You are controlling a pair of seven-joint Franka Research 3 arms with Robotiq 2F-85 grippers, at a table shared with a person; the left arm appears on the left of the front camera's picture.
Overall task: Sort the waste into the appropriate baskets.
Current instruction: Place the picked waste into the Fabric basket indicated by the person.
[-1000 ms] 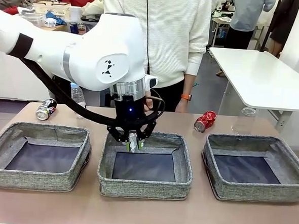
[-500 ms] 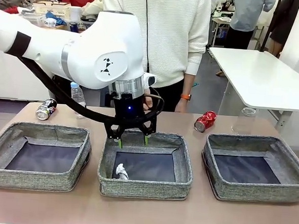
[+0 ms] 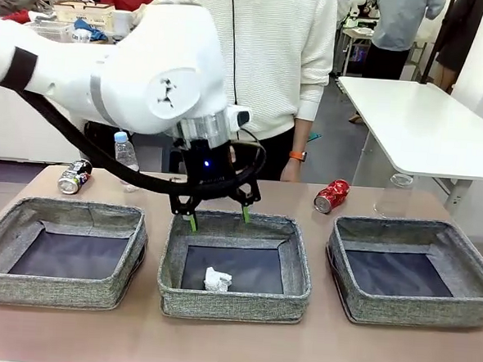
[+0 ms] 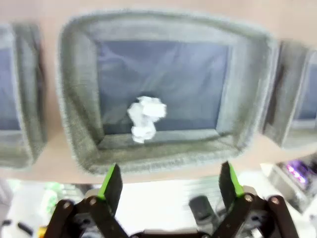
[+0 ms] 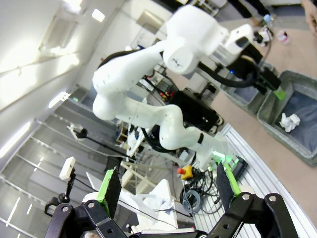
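The right fingers point(image 5: 110, 184) stand wide and hold nothing. They are raised on the robot's side, well back from the middle basket point(image 3: 233, 297); the tilted view makes the exact spot hard to judge.

In the middle basket, the paper ball point(image 3: 216, 280) lies on the dark bottom close to the near wall, slightly left of centre. It touches neither finger.

Above the far wall of that basket hover the left fingers point(image 3: 192, 223), spread wide and empty, tips pointing down. The wrist view shows the ball below and ahead of them, with clear air between.

The left basket point(image 3: 54, 288) and right basket point(image 3: 414, 310) flank the middle one, and both show bare bottoms.

The rest of the waste sits on the counter point(image 3: 240, 345) beyond the middle basket. To the far left lie the dark can point(image 3: 74, 176), on its side, and the bottle point(image 3: 125, 153), upright just beside it. To the far right lie the red can point(image 3: 332, 195), on its side with its long axis slanting, and the cup point(image 3: 398, 191), past it.

The left fingers are the nearer pair to all four. The red can looks the closest pick, and I judge the wrist would need to turn so the fingers close across that slanted axis.
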